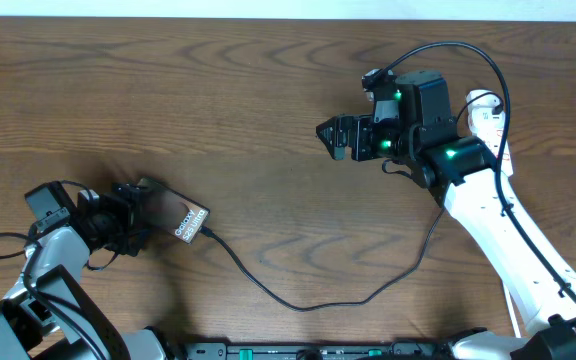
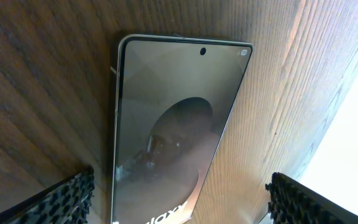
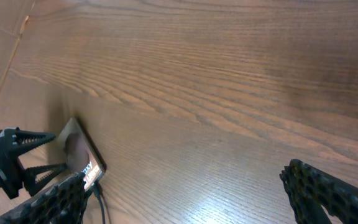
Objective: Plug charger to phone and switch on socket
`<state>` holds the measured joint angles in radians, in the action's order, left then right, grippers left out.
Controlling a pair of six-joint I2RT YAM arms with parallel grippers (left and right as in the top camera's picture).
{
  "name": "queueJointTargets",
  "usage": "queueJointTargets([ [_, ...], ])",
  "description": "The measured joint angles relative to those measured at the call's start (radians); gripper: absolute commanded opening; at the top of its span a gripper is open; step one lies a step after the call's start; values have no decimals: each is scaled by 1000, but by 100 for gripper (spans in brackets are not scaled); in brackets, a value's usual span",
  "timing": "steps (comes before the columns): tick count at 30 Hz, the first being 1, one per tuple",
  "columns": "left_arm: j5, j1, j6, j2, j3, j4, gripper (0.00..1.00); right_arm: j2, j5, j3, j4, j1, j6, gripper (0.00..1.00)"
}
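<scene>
The phone [image 1: 190, 222] lies flat at the lower left, its white label end facing right. In the left wrist view the phone [image 2: 173, 124] shows a glossy brownish face. My left gripper [image 1: 153, 215] straddles the phone, open, with both pads [image 2: 61, 199] standing off its edges. The charger [image 1: 308, 304] is a thin black cable whose tip meets the phone's label end, then loops right under my right arm. My right gripper [image 1: 330, 138] hovers open and empty over bare wood at the upper right. The socket [image 1: 482, 108] shows white behind that arm, partly hidden.
The wooden table [image 1: 218, 90] fills the view. From the right wrist I see the phone [image 3: 82, 157], the charger [image 3: 98, 200] and the left gripper [image 3: 11, 167] far off to the left. My right arm's white link [image 1: 508, 240] crosses the right side.
</scene>
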<state>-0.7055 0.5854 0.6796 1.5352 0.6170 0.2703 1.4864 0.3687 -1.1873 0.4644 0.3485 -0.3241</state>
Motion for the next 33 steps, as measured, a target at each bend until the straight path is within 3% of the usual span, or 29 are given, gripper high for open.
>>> queueJointTargets([
  [13,28,0,-81,-59,-15,45,93,0,-16,0,7,0,7,99],
  [23,11,-17,-320,-348,-34,92,93,0,-56,0,23,0,7,99],
  [27,31,-112,-379,-451,68,155,93,0,-62,0,23,0,7,99],
  [33,203,-358,-433,-454,307,340,93,0,-67,0,29,0,8,99],
])
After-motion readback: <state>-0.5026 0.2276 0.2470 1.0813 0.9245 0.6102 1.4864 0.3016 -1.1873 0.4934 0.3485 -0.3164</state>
